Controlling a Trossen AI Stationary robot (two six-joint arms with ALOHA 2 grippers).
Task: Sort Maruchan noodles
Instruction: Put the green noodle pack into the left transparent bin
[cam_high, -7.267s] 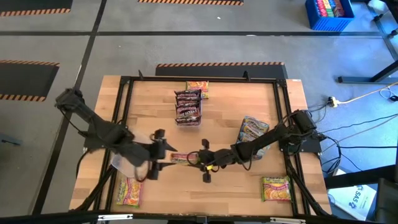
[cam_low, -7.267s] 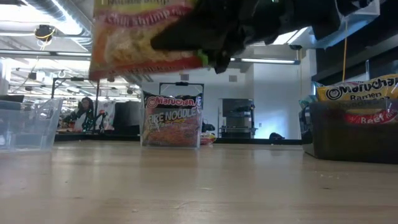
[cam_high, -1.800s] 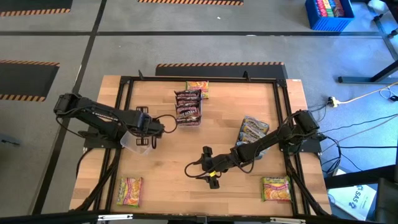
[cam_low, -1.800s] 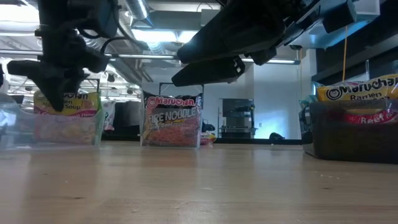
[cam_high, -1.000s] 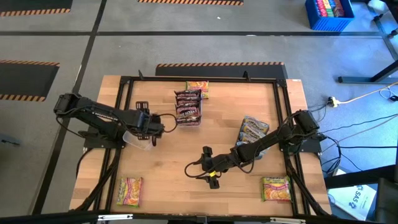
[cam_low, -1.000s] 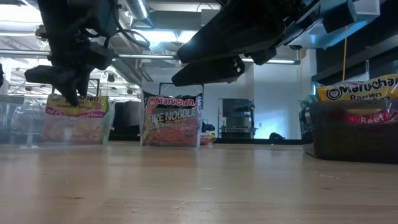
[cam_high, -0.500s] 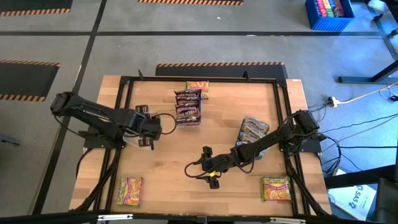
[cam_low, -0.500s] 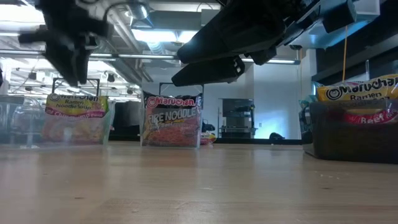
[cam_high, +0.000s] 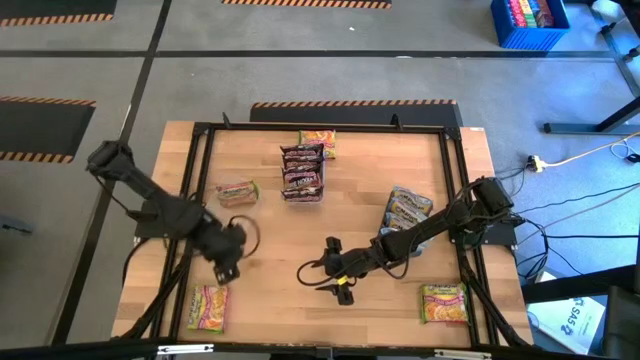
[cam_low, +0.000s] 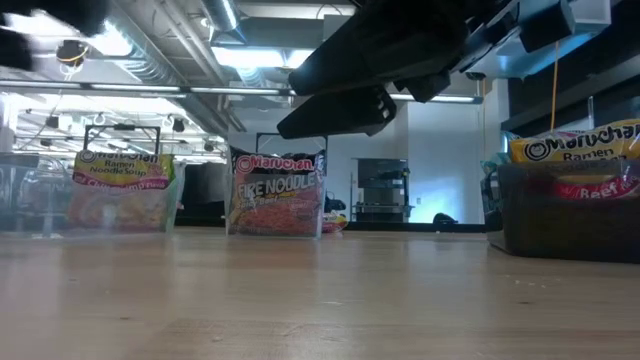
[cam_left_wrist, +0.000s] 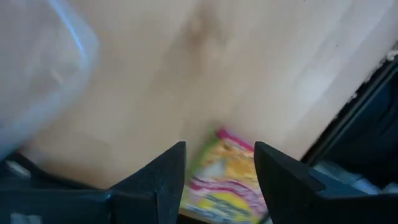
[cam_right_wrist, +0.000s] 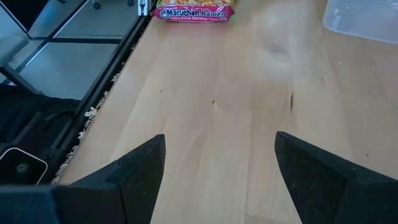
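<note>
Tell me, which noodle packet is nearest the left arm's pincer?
The yellow-pink packet lying flat at the table's near-left corner; the open left pincer hovers just beside it, and it shows between the pincer's fingers in the wrist view.

A robotics lab or workshop in an industrial hall: a wooden table (cam_high: 330, 230) in a black metal frame (cam_high: 320, 127) stands on a grey concrete floor (cam_high: 300, 60) with hazard-striped tape (cam_high: 352, 103), beneath exposed ceiling ducts (cam_low: 160, 50) and strip lights (cam_low: 260, 57), with loose cables (cam_high: 590, 215) alongside
</note>
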